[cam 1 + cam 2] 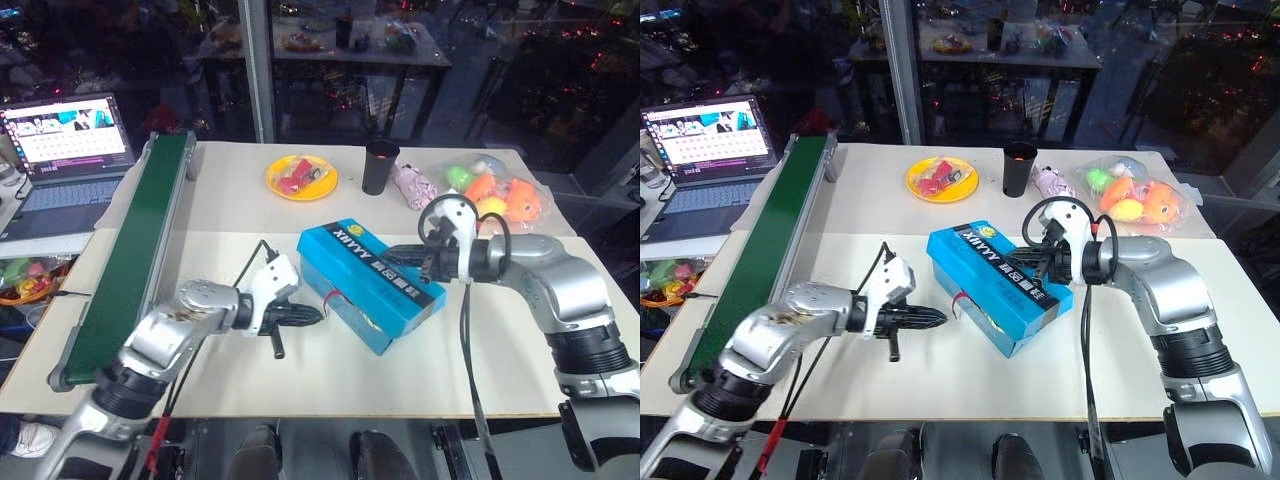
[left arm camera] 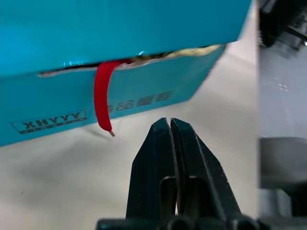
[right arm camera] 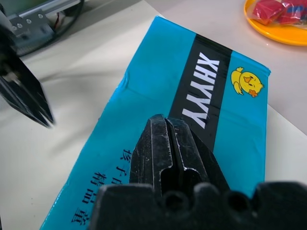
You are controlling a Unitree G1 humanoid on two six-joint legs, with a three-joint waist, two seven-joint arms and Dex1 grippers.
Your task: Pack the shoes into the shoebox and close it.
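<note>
Spanning most of the head views, the pale table (image 1: 330,380) carries everything else, with a long green conveyor belt (image 1: 130,255) lying along its left side and an open laptop (image 1: 62,150) just beyond that on a neighbouring surface. Near the middle of the table sits the shoebox (image 1: 370,285), bright blue, turned at an angle, its lid down with white lettering and a small yellow duck logo on top. Along the box's left long side the lid does not sit flush: a narrow gap shows pale material inside, and a red strap (image 2: 102,96) hangs out of it over the blue wall; the shoes themselves cannot be made out beyond that. The right gripper (image 3: 165,127) reaches in from the right with its two black fingers pressed together, empty, their tips over the lid's top; whether they touch it I cannot tell. The left gripper (image 1: 312,315) lies low over the table just beside the box's left long side, pointing at it, its fingers likewise closed on nothing and apart from the dangling strap. Behind the box, toward the far edge, stand a clear bag of colourful plush toys (image 1: 495,195) on the right, a yellow plate (image 1: 301,190) holding small red pieces, and between them a dark cup (image 1: 380,167) with a small pink toy (image 1: 412,186) just beside it.
</note>
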